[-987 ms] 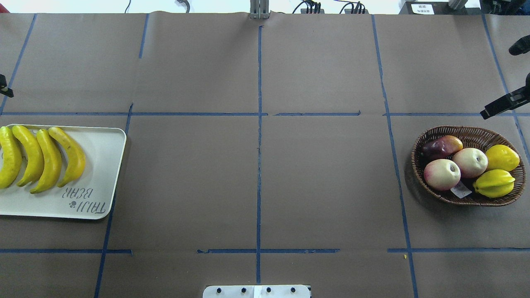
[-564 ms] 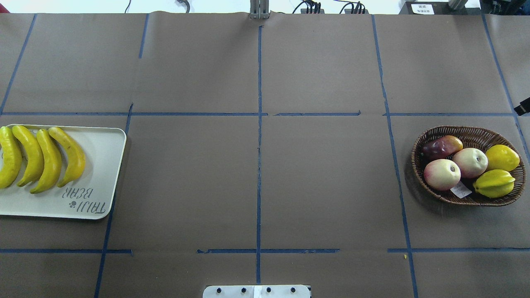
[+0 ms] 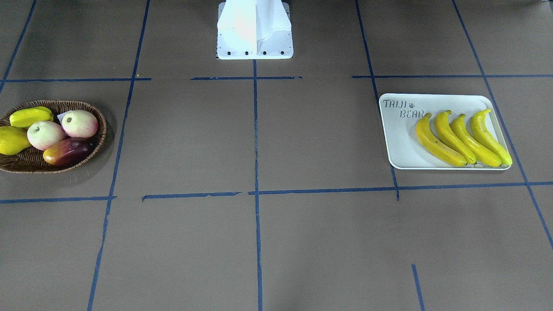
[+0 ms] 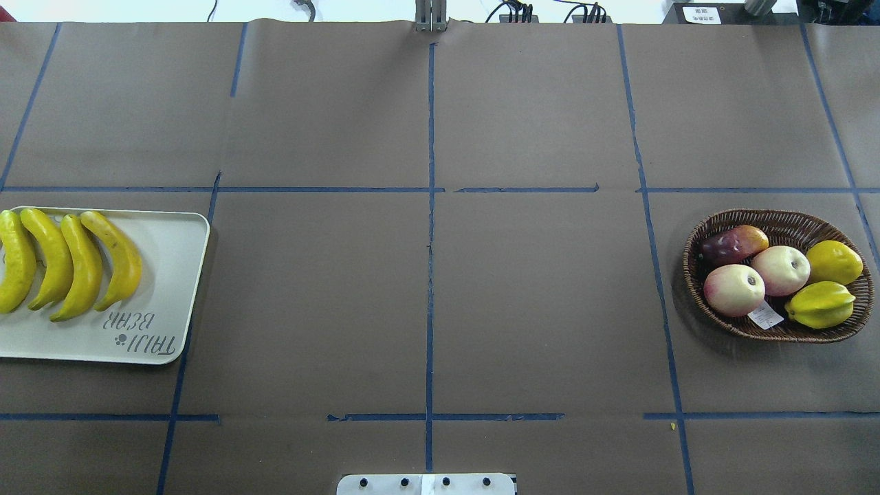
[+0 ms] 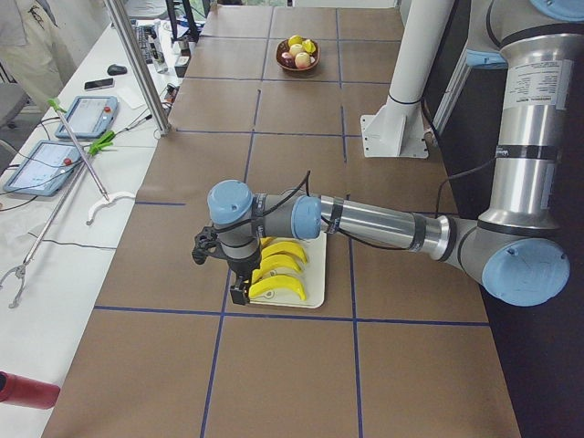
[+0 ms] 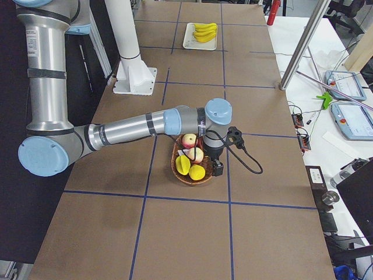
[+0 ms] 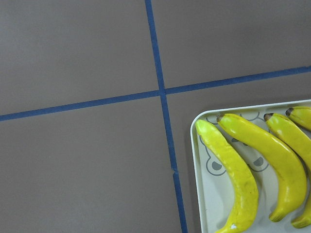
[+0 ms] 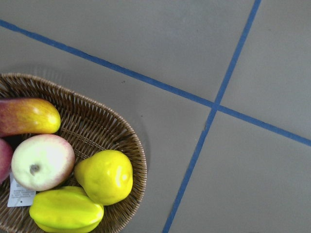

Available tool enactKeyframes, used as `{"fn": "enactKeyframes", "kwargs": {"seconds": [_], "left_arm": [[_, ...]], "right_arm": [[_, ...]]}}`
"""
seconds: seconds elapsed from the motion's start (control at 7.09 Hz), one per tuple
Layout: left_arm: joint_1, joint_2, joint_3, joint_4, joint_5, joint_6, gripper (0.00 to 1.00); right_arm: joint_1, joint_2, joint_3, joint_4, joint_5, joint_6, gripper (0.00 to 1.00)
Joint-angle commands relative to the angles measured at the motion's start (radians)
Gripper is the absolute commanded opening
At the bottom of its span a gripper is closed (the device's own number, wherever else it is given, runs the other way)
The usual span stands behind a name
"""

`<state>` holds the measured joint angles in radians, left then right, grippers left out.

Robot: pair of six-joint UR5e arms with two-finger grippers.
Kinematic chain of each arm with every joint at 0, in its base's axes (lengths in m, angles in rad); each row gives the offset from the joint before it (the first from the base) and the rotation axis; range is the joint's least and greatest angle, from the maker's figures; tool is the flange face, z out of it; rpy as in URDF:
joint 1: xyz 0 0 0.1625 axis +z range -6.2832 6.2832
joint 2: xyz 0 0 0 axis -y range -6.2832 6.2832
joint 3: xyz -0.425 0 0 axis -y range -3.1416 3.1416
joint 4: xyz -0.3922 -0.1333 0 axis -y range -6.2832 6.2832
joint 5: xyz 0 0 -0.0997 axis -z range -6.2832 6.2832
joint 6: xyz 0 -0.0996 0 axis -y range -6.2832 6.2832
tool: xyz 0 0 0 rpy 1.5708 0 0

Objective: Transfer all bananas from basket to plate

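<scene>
Both arms have pulled out of the overhead view. A second ago the left tool's tip showed at the 9 o'clock edge and the right tool at the 3 o'clock edge, above the basket [image 4: 694, 275]. Now neither is in frame. Fruit, plate [image 4: 172, 275] and basket haven't shifted.

Bananas [image 4: 69, 265] — all four lie side by side on the plate, at 9 o'clock in the overhead view. The basket at 3 o'clock holds a mango [image 4: 733, 243], two apples [image 4: 733, 289], a pear [image 4: 833, 262] and a starfruit [image 4: 820, 304] — no banana left in it.

The left tool [image 5: 240, 294] hangs over the plate's outer end and the right tool [image 6: 217, 168] sits just beside the basket rim. Both show only in the side views, so it can't be told whether they're clenched or released.

Read: transfer looks complete. The pull-back fits a retreat after the last placement, with nothing left to pick.
</scene>
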<state>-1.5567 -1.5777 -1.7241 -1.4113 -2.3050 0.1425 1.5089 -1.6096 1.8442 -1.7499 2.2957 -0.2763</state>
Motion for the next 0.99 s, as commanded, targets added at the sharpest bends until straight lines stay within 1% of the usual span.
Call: {"fn": "enactKeyframes", "kwargs": {"seconds": [0.0, 0.14, 0.28, 0.42, 0.56, 0.7, 0.85], "left_arm": [[-0.013, 0.051, -0.011, -0.011, -0.008, 0.002, 1.0], [-0.014, 0.053, -0.008, -0.011, -0.013, 0.006, 1.0], [-0.019, 0.053, 0.004, -0.012, -0.014, 0.009, 1.0], [-0.044, 0.054, -0.032, -0.015, -0.014, 0.003, 1.0], [-0.042, 0.062, 0.0, -0.018, -0.01, 0.0, 1.0], [-0.043, 0.076, -0.032, -0.017, 0.001, 0.003, 1.0], [-0.036, 0.071, -0.013, -0.018, -0.002, 0.0, 1.0]], "right_arm": [[0.034, -0.045, -0.038, 0.004, 0.002, 0.02, 0.99], [0.048, -0.056, -0.04, 0.004, 0.002, 0.038, 0.99], [0.048, -0.058, -0.037, 0.007, 0.002, 0.098, 0.99], [0.048, -0.055, -0.039, 0.01, 0.004, 0.12, 0.99], [0.047, -0.052, -0.037, 0.01, 0.004, 0.133, 0.99], [0.047, -0.053, -0.036, 0.01, 0.005, 0.134, 0.99], [0.047, -0.053, -0.037, 0.01, 0.005, 0.134, 0.99]]}}
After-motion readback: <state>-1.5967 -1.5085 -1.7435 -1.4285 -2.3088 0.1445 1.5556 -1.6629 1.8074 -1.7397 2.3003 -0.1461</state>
